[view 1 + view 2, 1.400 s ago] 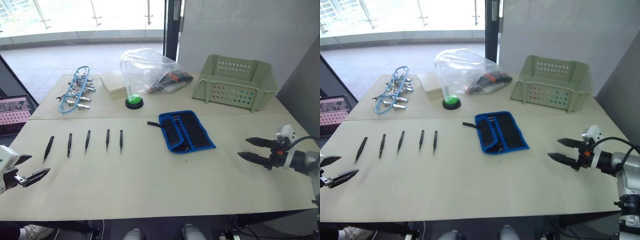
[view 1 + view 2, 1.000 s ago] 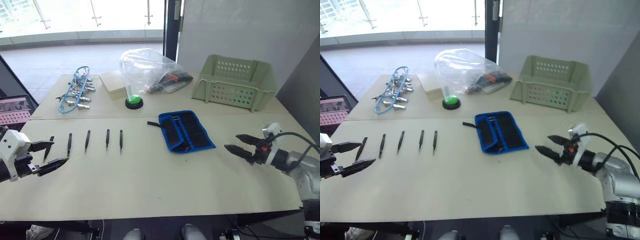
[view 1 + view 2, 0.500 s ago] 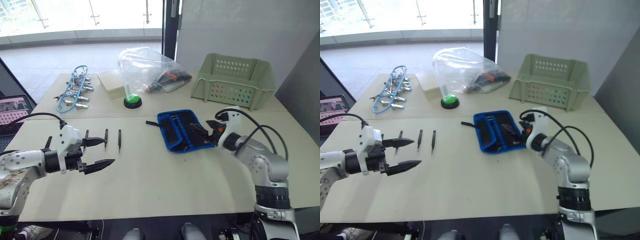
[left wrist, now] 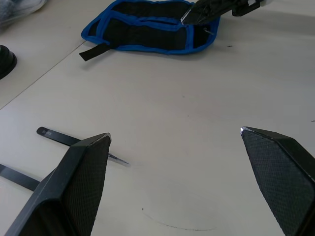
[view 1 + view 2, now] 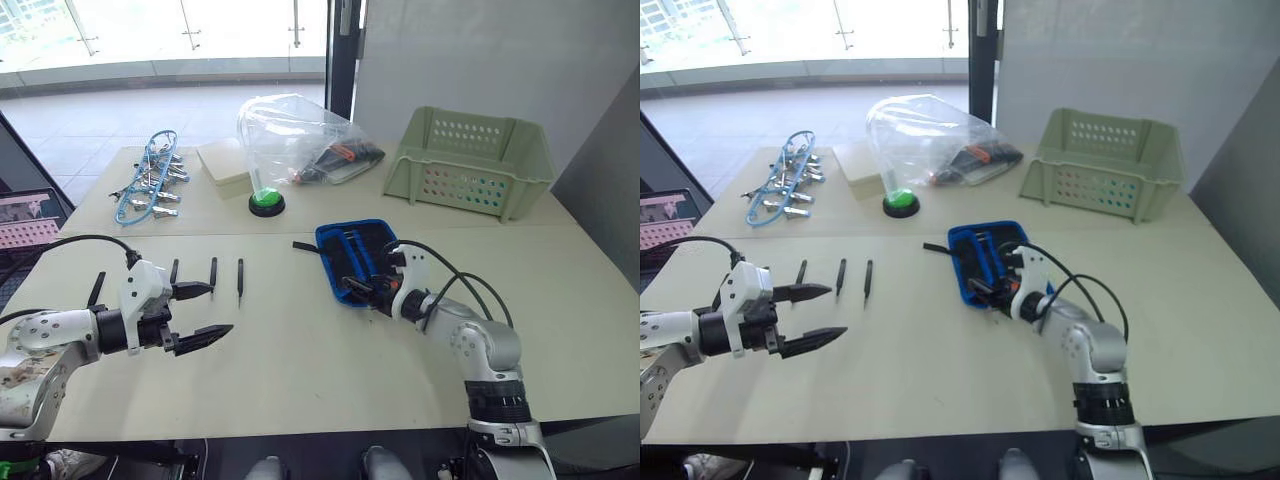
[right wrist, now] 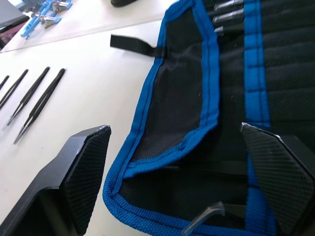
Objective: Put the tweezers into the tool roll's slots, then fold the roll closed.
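Observation:
The tool roll (image 5: 360, 250) lies open in the middle of the table, black with blue edging, its strap (image 5: 305, 247) pointing left. Its slots (image 6: 280, 73) run across the inner face. My right gripper (image 5: 365, 288) hovers open over the roll's near left corner, and the right wrist view shows its fingers (image 6: 83, 167) spread wide above the blue hem. Several black tweezers (image 5: 213, 273) lie in a row on the left, one partly hidden by my left arm. My left gripper (image 5: 220, 308) is open and empty, just in front of that row.
A pale green basket (image 5: 470, 160) stands at the back right. Behind the roll are a clear plastic bag (image 5: 290, 140) and a green button (image 5: 267, 203). Metal clips with blue cord (image 5: 150, 185) lie at the back left, beside a beige pad (image 5: 225, 165).
Both arms have swung in from the table's outer edges. The right gripper has crossed the roll to its near left corner. The left gripper has come up to the tweezers, staying open.

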